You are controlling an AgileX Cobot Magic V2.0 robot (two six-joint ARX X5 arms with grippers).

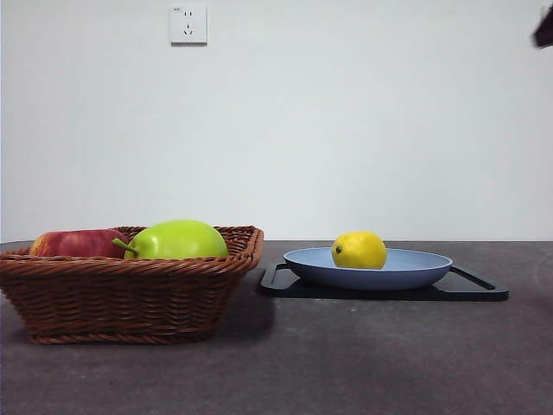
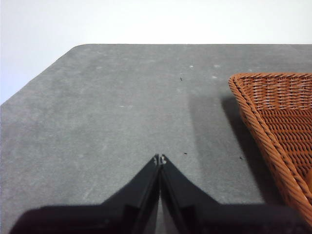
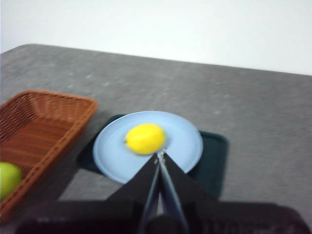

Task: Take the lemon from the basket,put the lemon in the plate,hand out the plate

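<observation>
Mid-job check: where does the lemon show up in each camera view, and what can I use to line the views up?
Front view: the lemon sits in the blue plate, right of the basket.
Left wrist view: not in it; only the basket's corner and bare table show beyond the shut left hand.
Right wrist view: it lies in the plate, just beyond the shut right hand.
Shared landmark: the basket, visible in all three.

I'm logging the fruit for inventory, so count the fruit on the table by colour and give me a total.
Yellow: 1, the lemon on the plate.
Green: 1, the green fruit in the basket.
Red: 1, the apple in the basket.
Total: 3 fruits.
</observation>
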